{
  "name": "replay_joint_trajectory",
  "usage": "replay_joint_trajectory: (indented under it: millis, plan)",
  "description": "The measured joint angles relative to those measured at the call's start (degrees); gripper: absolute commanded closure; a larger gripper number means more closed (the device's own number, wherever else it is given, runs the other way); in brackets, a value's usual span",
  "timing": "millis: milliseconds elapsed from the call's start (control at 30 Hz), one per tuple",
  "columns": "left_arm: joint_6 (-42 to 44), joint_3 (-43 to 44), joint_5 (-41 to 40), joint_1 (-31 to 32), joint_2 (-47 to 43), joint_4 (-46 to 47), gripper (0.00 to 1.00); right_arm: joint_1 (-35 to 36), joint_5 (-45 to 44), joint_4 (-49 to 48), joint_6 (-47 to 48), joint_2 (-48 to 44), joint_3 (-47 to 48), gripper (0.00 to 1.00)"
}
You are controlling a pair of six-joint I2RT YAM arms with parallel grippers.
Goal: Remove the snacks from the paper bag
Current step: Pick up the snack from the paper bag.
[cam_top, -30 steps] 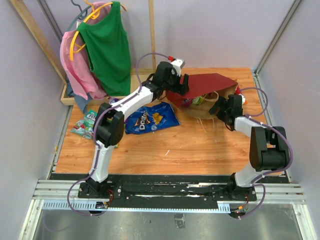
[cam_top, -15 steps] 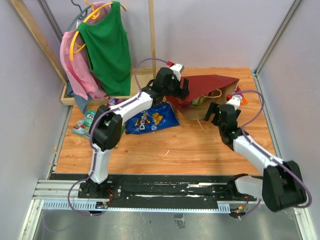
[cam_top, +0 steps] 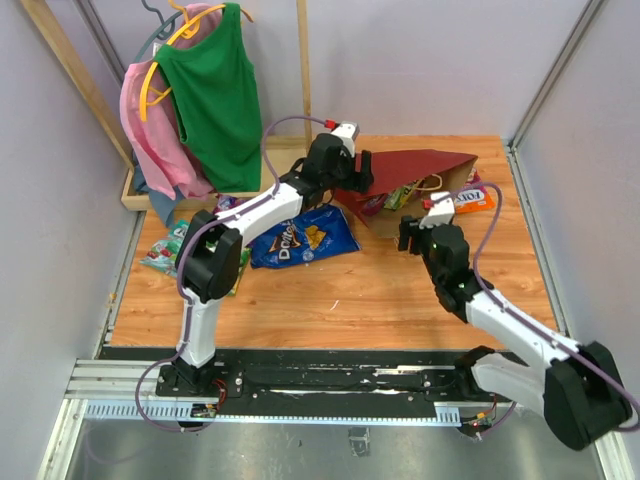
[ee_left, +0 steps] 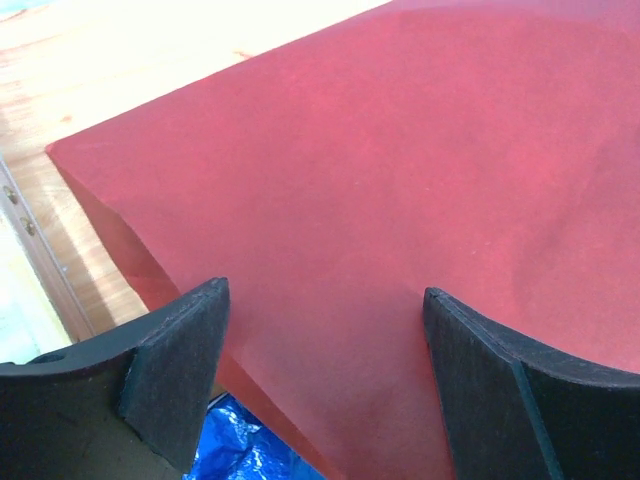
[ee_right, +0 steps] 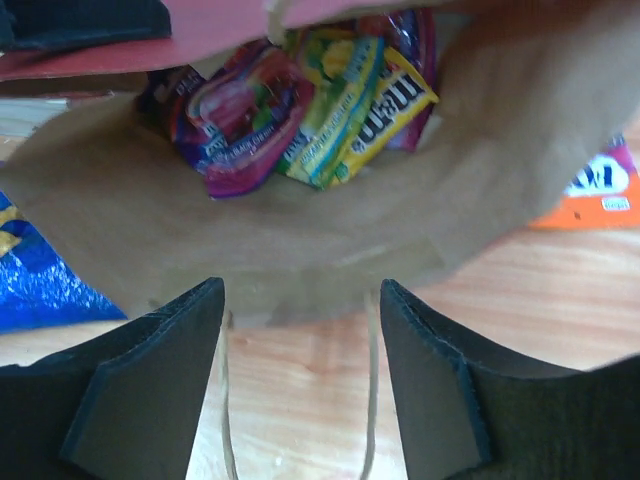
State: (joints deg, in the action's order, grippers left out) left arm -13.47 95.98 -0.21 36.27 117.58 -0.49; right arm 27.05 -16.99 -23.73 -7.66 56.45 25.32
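The paper bag (cam_top: 420, 165) lies on its side, red outside, brown mouth facing my right arm. My left gripper (cam_top: 355, 172) hovers open over its left end; the red paper (ee_left: 400, 180) fills the space between the spread fingers (ee_left: 180, 360). My right gripper (cam_top: 412, 232) stands open just in front of the mouth, with the pale cord handle (ee_right: 370, 400) lying between its fingers and nothing gripped. Inside the bag sit a purple packet (ee_right: 240, 115), a green-yellow packet (ee_right: 325, 110) and a yellow packet (ee_right: 385, 110). The blue Doritos bag (cam_top: 300, 237) and an orange packet (cam_top: 473, 198) lie outside it.
Teal and green packets (cam_top: 165, 250) lie at the table's left edge. Green and pink garments (cam_top: 215, 90) hang on a wooden rack (cam_top: 60, 60) at the back left. Walls close in on both sides of the wooden table (cam_top: 350, 300).
My right arm has drawn back from the bag's mouth toward the table's middle, and its jaws have narrowed. The orange packet now lies in plain view beside the bag. The left gripper barely shifted.
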Motion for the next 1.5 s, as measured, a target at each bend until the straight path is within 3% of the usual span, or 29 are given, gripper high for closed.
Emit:
replay_joint_trajectory:
  millis: [167, 333, 500, 767, 1000, 1200, 1500]
  plan:
    - [-3.78, 0.11, 1.62, -3.13, 0.0, 0.22, 0.17, 0.37, 3.08, -0.98, 3.87, 9.38, 7.82, 0.43]
    - [-6.25, 2.14, 2.93, -7.08, 0.63, -0.87, 0.18, 0.46, 5.14, -2.58, 4.59, 18.05, 14.43, 0.42]
    - [-6.23, 10.54, 2.21, -7.89, 3.82, -3.15, 0.17, 0.46, 5.16, -4.5, 3.61, 26.75, 19.71, 0.29]
    - [-6.54, 19.85, 1.57, -8.02, 10.05, -6.58, 0.17, 0.46, 1.77, -9.62, -0.37, 37.62, 22.14, 0.28]
    - [-6.01, 19.93, 2.71, -9.07, 11.58, -9.29, 0.18, 0.44, -1.31, -14.05, -5.84, 45.53, 24.79, 0.05]
    - [-5.66, 14.14, 2.56, -10.16, 8.24, -8.5, 0.18, -0.48, -1.27, -14.62, -10.62, 50.03, 29.73, 0.01]
    - [-5.92, -0.68, 3.1, -17.75, -7.98, -8.2, 0.15, -2.6, -1.05, -15.19, -16.09, 51.19, 28.02, 0.06]
